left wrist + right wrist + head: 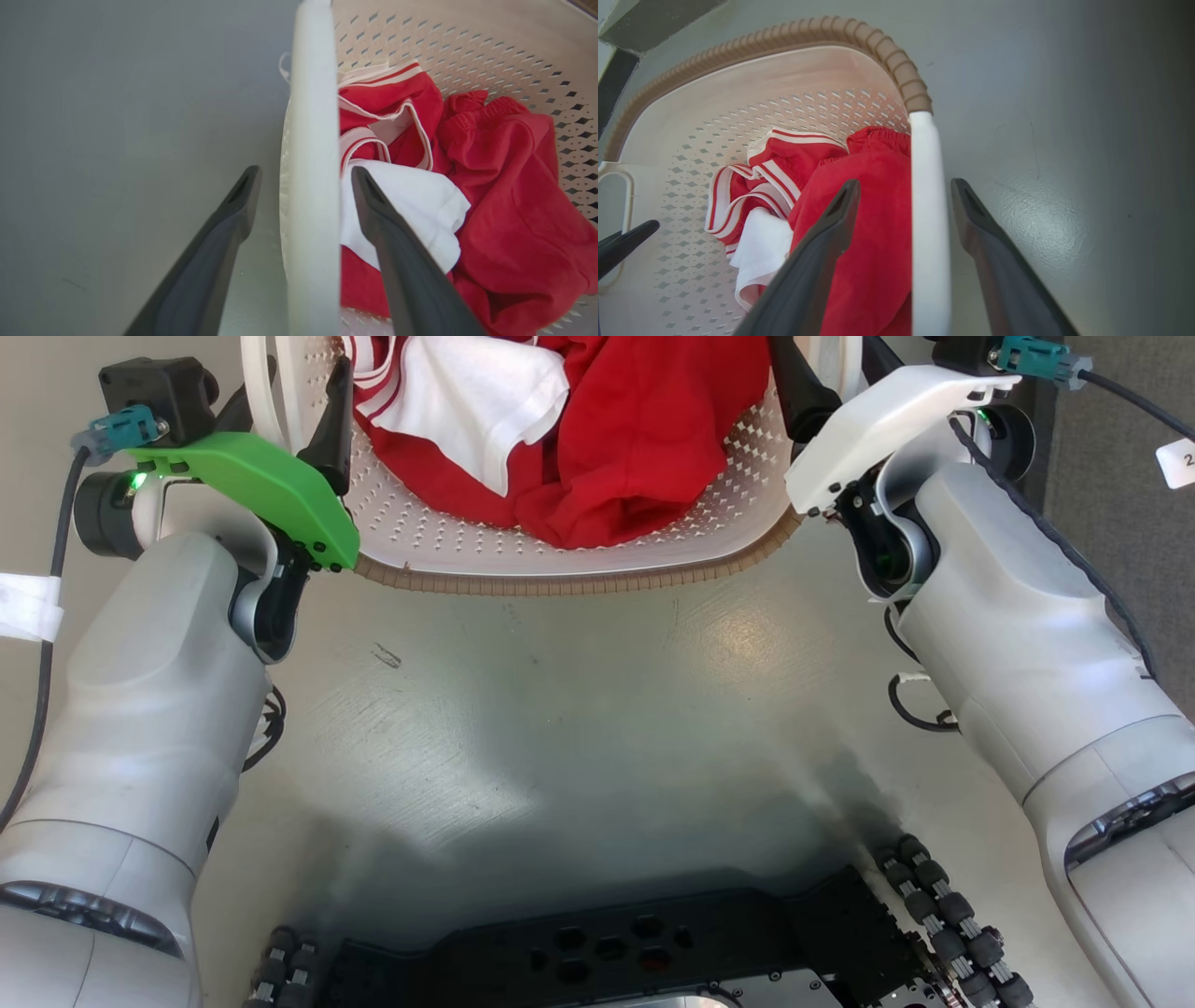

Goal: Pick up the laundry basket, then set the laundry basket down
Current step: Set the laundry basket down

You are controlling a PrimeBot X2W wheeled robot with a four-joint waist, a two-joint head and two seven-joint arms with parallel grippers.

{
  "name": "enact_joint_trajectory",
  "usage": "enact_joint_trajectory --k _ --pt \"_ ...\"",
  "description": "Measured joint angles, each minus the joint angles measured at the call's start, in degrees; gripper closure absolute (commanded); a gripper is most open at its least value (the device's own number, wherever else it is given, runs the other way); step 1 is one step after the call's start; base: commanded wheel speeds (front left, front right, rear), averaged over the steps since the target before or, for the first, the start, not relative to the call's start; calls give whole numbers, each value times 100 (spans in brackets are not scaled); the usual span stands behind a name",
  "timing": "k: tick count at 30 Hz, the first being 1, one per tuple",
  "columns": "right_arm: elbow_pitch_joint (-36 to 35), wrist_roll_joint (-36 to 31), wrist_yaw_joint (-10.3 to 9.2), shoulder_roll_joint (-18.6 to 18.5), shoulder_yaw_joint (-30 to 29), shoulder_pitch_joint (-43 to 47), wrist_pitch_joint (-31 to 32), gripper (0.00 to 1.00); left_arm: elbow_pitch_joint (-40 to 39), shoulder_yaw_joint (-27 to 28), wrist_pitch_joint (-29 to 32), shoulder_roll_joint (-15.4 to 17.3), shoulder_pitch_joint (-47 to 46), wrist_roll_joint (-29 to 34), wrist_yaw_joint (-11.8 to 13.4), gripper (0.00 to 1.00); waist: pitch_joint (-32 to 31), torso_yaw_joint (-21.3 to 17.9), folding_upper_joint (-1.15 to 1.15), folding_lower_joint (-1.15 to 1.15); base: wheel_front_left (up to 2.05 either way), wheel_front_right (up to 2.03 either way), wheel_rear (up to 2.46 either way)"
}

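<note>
The laundry basket point(579, 555), cream-white and perforated with a brown woven-look rim point(560, 584), lies at the top of the head view and holds red and white clothes point(644, 439). My left gripper point(280, 420) straddles the basket's left white loop handle point(310, 186): one finger is outside and one inside, with gaps on both sides, so it is open. My right gripper point(836, 373) likewise stands open around the right handle point(928, 224), its inner finger over the red cloth point(873, 242). The basket rests on the floor.
My own dark base and rollers point(943, 915) fill the bottom of the head view. Grey-green floor point(560, 709) lies between base and basket. A darker carpet strip point(1111, 476) runs along the right edge. A finger of the left gripper point(626, 238) shows in the right wrist view.
</note>
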Motion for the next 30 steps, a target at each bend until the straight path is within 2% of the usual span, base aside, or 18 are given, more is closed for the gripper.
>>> enact_joint_trajectory --k 15,30 --pt "-104 -146 8 2 -285 363 0 0 14 203 0 120 225 220 -3 0 -405 -15 0 0 0 0 0" --pt "-197 -500 76 4 -690 1010 0 0 -357 378 -1 74 872 371 -4 0 -1388 -58 0 0 0 0 0"
